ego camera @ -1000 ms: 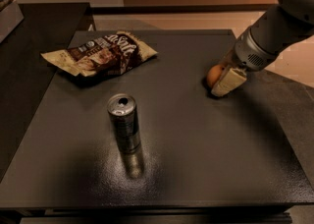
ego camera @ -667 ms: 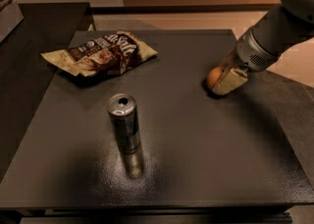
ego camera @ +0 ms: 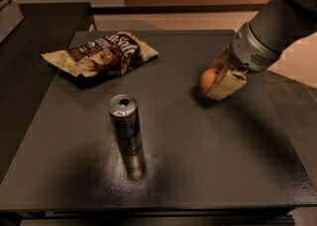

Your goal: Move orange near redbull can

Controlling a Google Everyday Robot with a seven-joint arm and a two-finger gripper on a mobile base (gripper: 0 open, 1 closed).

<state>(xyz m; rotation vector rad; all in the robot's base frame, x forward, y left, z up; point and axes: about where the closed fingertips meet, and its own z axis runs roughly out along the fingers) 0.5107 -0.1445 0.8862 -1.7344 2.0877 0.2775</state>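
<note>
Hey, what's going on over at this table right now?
A robot arm has its gripper down at the orange on the right side of the dark table, partly hiding the fruit. The redbull can stands upright toward the front left, well apart from the orange. A snack bag lies flat at the back left. The orange is not yet near the can.

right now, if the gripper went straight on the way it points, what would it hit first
The orange: the gripper points down and left, right against it. Beyond it, probably the table top; depth is unclear.
</note>
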